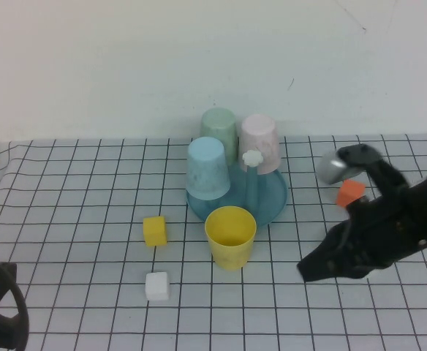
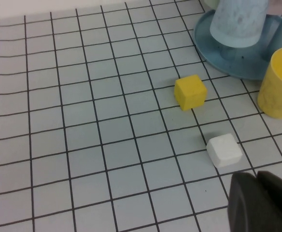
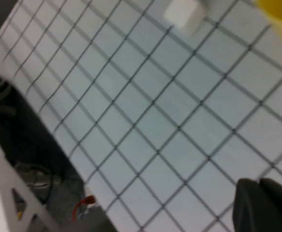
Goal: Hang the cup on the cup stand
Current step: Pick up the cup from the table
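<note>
On the gridded desk (image 1: 67, 212), the largest thing is the cup stand (image 1: 270, 207), a round teal dish with upright pegs near the back wall; three inverted cups sit on it, a light blue cup (image 1: 208, 169), a green cup (image 1: 220, 129) and a pink cup (image 1: 262, 142). A central peg with a white flower cap (image 1: 251, 158) stands bare.

Just in front of the dish, touching or nearly touching its rim, the yellow cup (image 1: 230, 236) stands upright, mouth up, with nothing holding it. The right tool (image 1: 306, 269) hovers well above the desk to the cup's right, near but apart, its jaws shut and empty. The left tool (image 2: 257, 203) is parked at the near left corner, also shut and empty.

The step in hand looks like the approach to grasp. To do it well, the right tool should open wide before closing in, take the cup by its side wall or rim, lift clear, turn it mouth down, and lower it over the free peg without knocking its neighbours.

Smaller things lie around: a yellow cube (image 1: 154, 230) and a white cube (image 1: 156, 286) left of the cup, an orange block (image 1: 350, 192) beside the right arm.
</note>
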Motion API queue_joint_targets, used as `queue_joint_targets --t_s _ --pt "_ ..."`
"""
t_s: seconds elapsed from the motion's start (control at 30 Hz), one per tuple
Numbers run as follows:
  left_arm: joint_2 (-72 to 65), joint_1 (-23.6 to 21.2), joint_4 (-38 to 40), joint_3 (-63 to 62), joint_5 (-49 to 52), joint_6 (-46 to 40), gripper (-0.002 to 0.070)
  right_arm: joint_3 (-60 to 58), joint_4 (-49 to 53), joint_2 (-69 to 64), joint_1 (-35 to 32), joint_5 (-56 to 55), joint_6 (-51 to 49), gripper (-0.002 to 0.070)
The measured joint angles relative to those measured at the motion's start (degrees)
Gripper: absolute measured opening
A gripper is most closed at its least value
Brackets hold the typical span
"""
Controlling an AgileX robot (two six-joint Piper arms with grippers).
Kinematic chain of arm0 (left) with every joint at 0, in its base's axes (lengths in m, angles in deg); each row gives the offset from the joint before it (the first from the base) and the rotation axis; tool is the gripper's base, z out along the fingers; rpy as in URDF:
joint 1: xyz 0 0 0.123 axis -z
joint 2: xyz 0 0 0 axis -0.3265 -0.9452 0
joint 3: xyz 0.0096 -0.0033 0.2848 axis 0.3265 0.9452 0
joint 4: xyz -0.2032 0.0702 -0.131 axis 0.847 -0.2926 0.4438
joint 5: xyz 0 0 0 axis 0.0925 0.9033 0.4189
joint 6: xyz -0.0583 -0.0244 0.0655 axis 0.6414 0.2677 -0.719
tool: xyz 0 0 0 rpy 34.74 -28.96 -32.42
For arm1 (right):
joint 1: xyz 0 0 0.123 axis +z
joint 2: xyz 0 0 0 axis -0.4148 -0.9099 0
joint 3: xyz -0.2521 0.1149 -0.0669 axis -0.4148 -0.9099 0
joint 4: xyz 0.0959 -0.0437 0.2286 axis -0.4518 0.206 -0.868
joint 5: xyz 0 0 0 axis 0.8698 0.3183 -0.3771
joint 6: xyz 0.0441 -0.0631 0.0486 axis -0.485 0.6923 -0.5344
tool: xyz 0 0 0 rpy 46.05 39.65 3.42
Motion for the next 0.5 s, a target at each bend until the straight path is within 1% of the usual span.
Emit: queue_joint_targets --t_s 0.13,0.33,0.5 --pt "0.0 0.0 0.07 0.0 0.39 -0.01 -0.0001 0.24 -2.95 -2.5 0.93 3.79 0.0 -0.0001" --pt "0.0 0.0 0.23 0.0 3.18 -0.01 -0.0001 0.28 -3.81 -4.29 0.93 11.72 0.0 -0.0001" --pt "0.0 0.0 -0.47 0.0 3.56 -0.01 -0.0001 0.37 -3.81 -4.29 0.93 12.03 0.0 -0.0001"
